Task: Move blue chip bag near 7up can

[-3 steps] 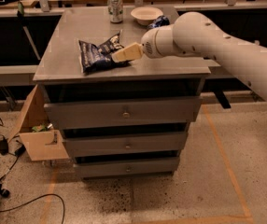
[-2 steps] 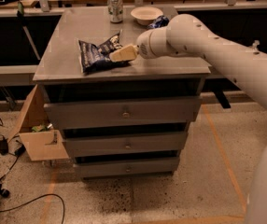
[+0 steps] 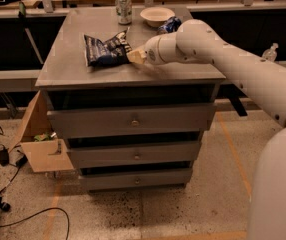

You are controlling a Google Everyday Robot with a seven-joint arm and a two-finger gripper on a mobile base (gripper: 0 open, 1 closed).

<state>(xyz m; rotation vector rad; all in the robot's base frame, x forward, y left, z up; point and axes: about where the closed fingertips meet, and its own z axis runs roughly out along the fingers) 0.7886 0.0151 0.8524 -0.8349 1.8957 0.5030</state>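
The blue chip bag (image 3: 104, 49) lies crumpled on the grey cabinet top (image 3: 73, 69), left of centre. The 7up can (image 3: 124, 7) stands upright at the back edge, behind the bag and well apart from it. My gripper (image 3: 135, 56) reaches in from the right on the white arm (image 3: 218, 54). Its tan tip sits at the bag's right edge, touching or nearly touching it, low over the cabinet top.
A white bowl (image 3: 156, 16) stands right of the can, and a blue can (image 3: 169, 25) lies beside it, just behind my arm. The cabinet has three drawers (image 3: 133, 120). A cardboard box (image 3: 40, 144) and cables (image 3: 3, 159) are on the floor at the left.
The arm has pushed a little further left. The gripper stays at the bag's right edge. The bag has bunched up and moved back a little; the can has not moved.
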